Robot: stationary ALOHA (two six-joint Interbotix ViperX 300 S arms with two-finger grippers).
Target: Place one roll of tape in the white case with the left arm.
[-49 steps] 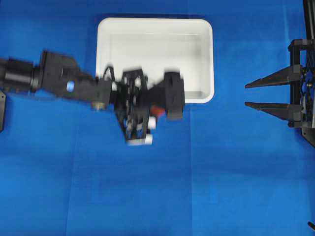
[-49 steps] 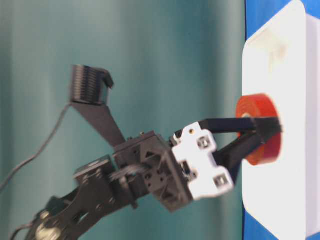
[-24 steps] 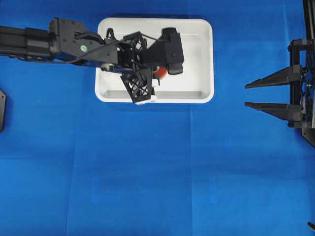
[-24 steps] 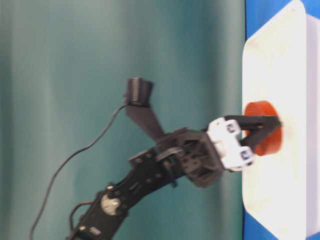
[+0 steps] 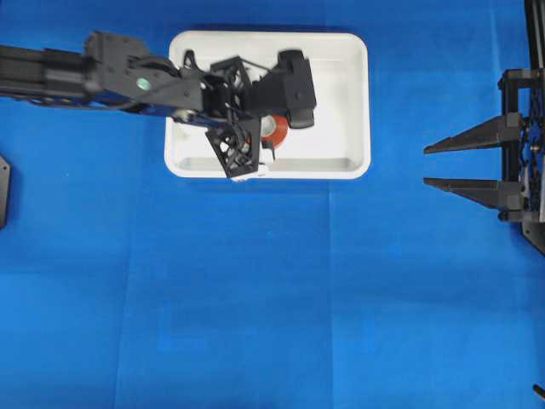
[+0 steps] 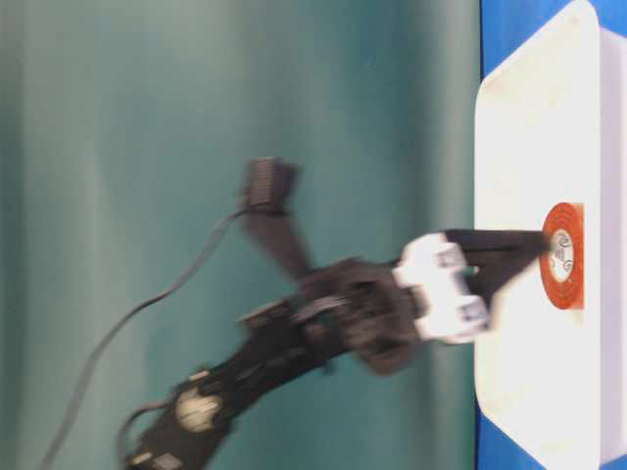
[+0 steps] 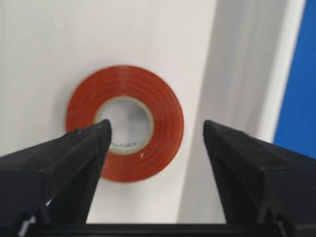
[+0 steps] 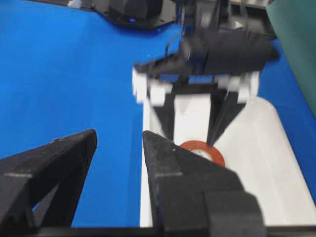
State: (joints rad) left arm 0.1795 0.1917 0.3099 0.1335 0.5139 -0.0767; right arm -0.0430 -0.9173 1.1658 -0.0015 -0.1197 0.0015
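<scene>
The red-orange roll of tape (image 5: 274,130) lies flat on the floor of the white case (image 5: 368,102), near its front wall. My left gripper (image 5: 271,136) hangs just above it, open, with one prong on each side and nothing held. In the left wrist view the roll of tape (image 7: 125,123) lies between and below the spread prongs of my left gripper (image 7: 157,126), partly behind the left prong. The table-level view shows the roll of tape (image 6: 562,256) flat against the case floor (image 6: 529,127). My right gripper (image 5: 427,165) is open and empty at the far right.
A blue cloth (image 5: 272,298) covers the table. The left arm and its wrist camera (image 5: 294,81) reach over the left and middle of the case. The right arm's base (image 5: 524,153) stands at the right edge.
My left gripper carried the tape from the case's front edge to over its floor, came down and opened. The tape left the prongs and now lies flat. The right arm has not moved.
</scene>
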